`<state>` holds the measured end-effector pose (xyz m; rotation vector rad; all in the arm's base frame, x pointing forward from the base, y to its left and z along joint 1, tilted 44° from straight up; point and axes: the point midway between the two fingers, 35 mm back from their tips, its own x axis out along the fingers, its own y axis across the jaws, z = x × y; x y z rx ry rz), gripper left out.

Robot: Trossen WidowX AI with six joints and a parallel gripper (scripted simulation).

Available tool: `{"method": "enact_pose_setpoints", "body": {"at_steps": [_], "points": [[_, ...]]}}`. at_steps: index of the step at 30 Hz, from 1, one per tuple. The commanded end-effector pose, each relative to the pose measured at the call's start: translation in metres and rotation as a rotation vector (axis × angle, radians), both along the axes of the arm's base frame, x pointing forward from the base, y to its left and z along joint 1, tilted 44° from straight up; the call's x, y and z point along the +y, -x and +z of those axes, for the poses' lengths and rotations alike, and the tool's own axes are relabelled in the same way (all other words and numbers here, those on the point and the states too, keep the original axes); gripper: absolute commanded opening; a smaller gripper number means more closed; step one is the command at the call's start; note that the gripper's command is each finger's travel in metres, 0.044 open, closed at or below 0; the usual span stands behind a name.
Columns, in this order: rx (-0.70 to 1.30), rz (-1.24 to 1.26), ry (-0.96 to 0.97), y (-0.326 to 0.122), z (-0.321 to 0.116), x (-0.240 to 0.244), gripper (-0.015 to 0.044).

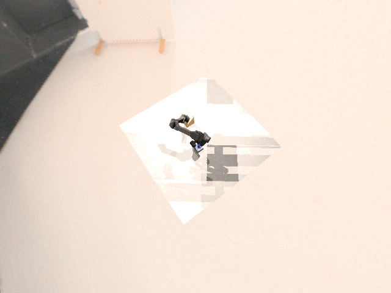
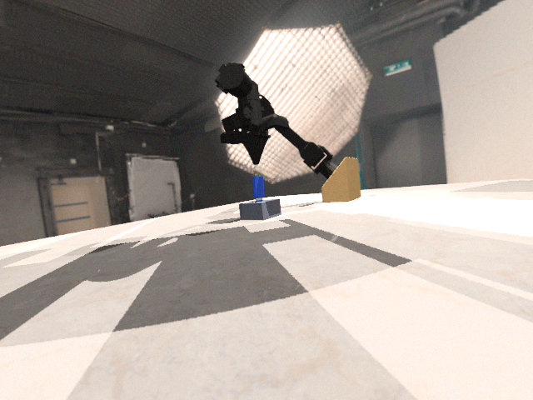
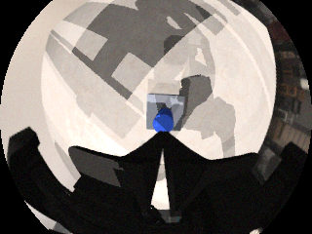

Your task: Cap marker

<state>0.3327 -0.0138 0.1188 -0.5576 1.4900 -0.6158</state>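
Top view is basically useless here: the arm (image 1: 189, 131) is tiny, and the marker (image 1: 199, 146) is a blue speck half under the wrist, so you can't make out the holder block or cap at all. In the wrist view the gripper (image 3: 163, 139) body blacks out the whole near half. The wedge (image 2: 341, 181) hides the arm's base in the exterior view.

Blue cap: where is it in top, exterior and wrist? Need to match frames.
Top: the blue cap is a speck just below the wrist end of the arm, near frame centre.
Exterior: upright above the holder block, under the shut gripper, a gap between.
Wrist: centre, just beyond the fingertips.
Shared landmark: the grey holder block.
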Motion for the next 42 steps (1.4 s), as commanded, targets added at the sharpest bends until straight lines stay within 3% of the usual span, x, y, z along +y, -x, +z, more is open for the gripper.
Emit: {"method": "enact_pose_setpoints", "body": {"at_steps": [1, 30, 38, 42], "points": [[0.002, 0.003, 0.003, 0.000, -0.003, -0.003, 0.0000], [-0.003, 0.004, 0.002, -0.001, -0.023, -0.022, 0.0000], [0.045, 0.105, 0.001, -0.001, 0.039, 0.037, 0.0000], [0.046, 0.108, 0.001, 0.000, 0.040, 0.039, 0.0000]]}}
